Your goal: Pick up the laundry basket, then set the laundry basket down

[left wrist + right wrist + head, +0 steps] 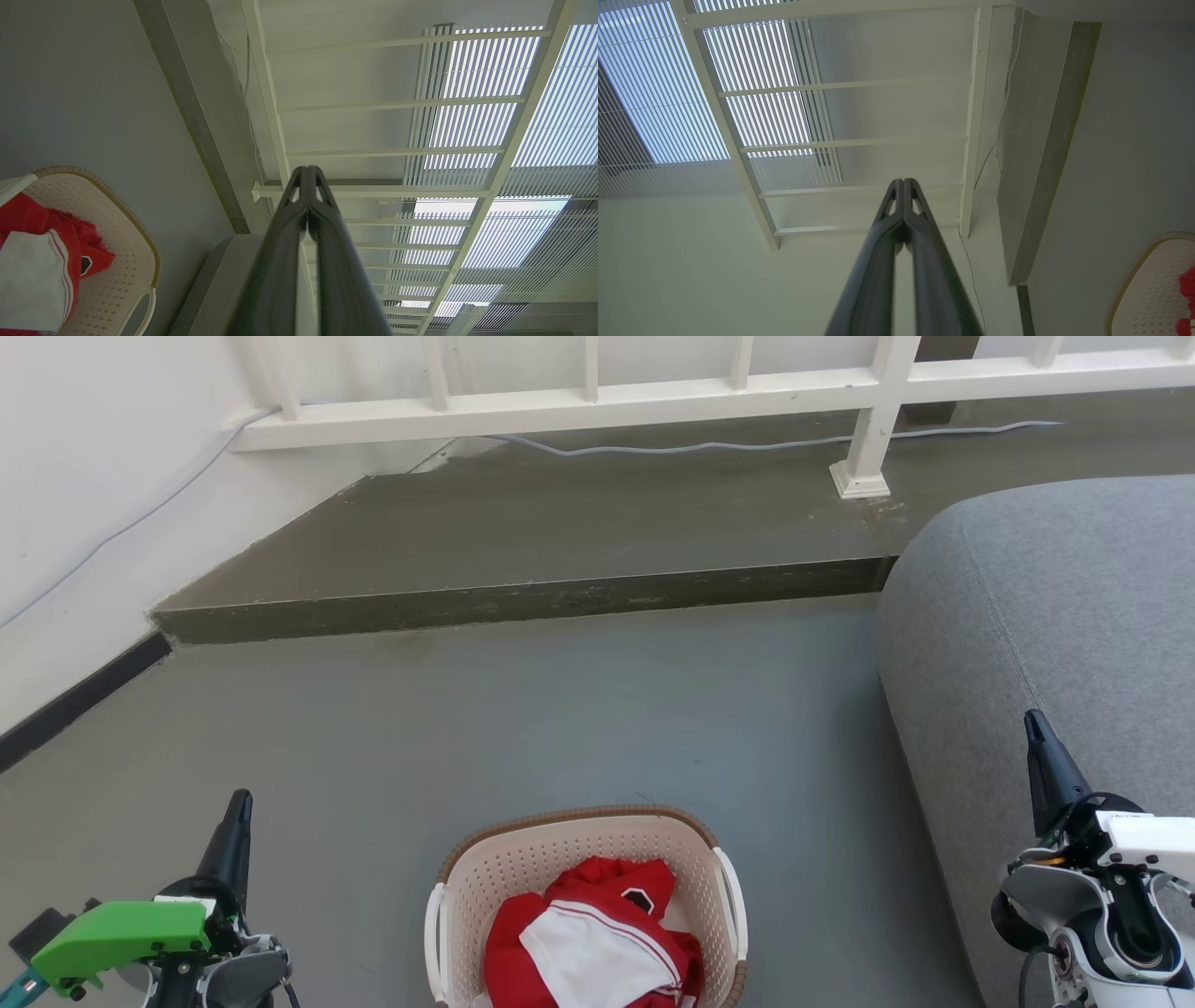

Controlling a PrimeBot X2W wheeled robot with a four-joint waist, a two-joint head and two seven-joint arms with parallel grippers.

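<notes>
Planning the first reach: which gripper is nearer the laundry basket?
Left. The left gripper hovers left of the laundry basket, close by; the right gripper sits farther off to its right, over the grey sofa.

No readable text — nothing legible.

- Left gripper (240, 803), head view 7 o'clock: long, dark, tapering fingers (231, 849); bright green block (121, 933) over grey rounded housing.
- Right gripper (1033, 721), 4 o'clock: same dark fingers; white plate (1144, 835) on glossy white-and-black housing, thin black cable (1024, 975) below.
- Up close in the wrist views: matte black fingers (280, 261), triangular cut-outs near the tips.
</notes>
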